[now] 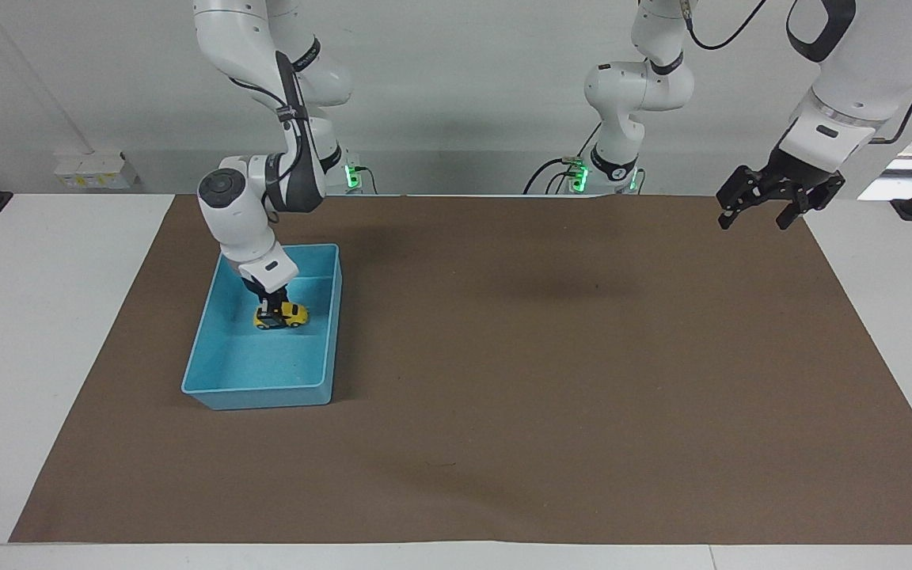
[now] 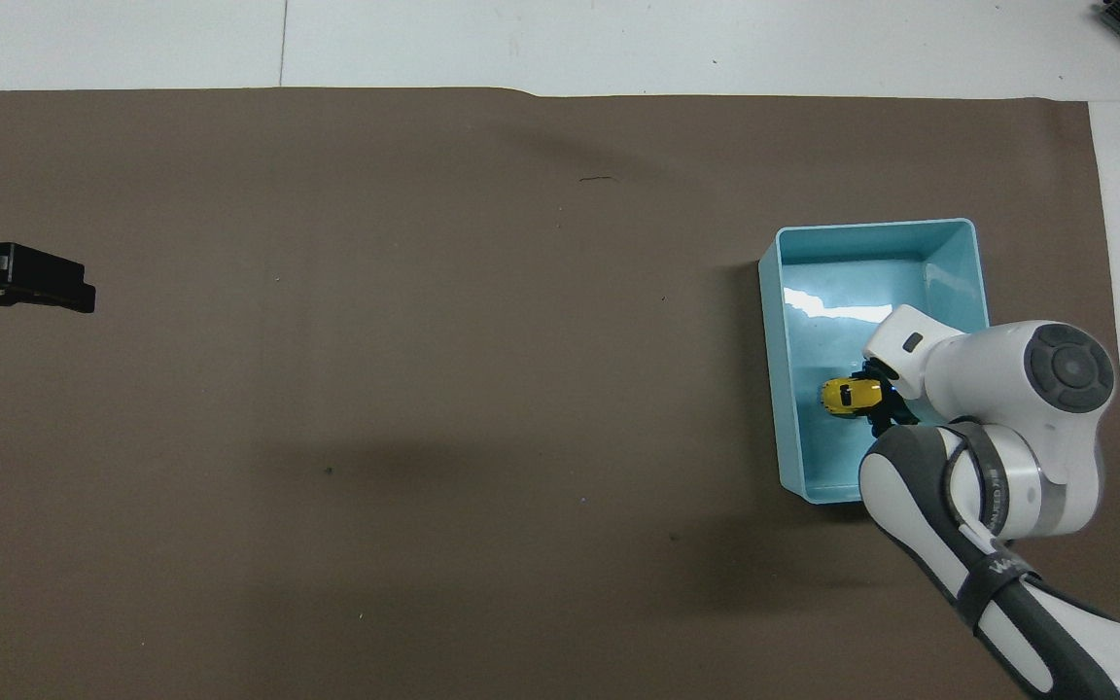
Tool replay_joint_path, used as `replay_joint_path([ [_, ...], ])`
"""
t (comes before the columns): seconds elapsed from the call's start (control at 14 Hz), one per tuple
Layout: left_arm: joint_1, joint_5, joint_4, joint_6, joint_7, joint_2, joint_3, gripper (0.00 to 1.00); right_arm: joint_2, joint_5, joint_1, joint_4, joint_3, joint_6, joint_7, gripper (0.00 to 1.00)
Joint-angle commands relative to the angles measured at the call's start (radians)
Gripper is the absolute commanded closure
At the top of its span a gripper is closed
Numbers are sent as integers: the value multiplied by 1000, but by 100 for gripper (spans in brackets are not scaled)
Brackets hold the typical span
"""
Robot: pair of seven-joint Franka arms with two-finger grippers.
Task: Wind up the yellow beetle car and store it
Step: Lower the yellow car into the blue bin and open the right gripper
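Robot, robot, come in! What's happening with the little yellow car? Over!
Right gripper shut on small yellow beetle toy car, low inside light blue plastic bin. Left gripper open, waiting over brown mat's edge. Nothing blocking.

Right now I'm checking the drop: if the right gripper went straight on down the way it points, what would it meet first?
Probably the blue bin's floor: the right gripper points down into it, shut on the yellow beetle car.
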Motion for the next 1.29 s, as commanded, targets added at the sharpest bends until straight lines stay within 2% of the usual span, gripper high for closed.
replay_joint_path([
  [0.0, 16, 2, -15, -8, -6, -15, -11, 0, 6, -15, -17, -5, 10, 20, -6, 43],
  [0.07, 16, 2, -15, -8, -6, -15, -11, 0, 8, -15, -21, -3, 11, 19, 8, 19],
  [0.14, 16, 2, -15, -8, -6, -15, -11, 0, 8, -15, -21, 0, 11, 14, 15, 0],
  [0.5, 16, 2, -15, -8, -6, -15, -11, 0, 2, -12, -21, 49, 11, -23, 31, 0],
  [0.93, 16, 2, -15, -8, -6, -15, -11, 0, -26, 8, -23, 222, 11, -260, 51, 0],
  [1.07, 16, 2, -15, -8, -6, -15, -11, 0, -43, 8, -21, 278, 11, -346, 142, 0],
  [1.22, 16, 2, -15, -8, -6, -15, -11, 0, -61, 10, -21, 308, 11, -376, 241, 0],
])
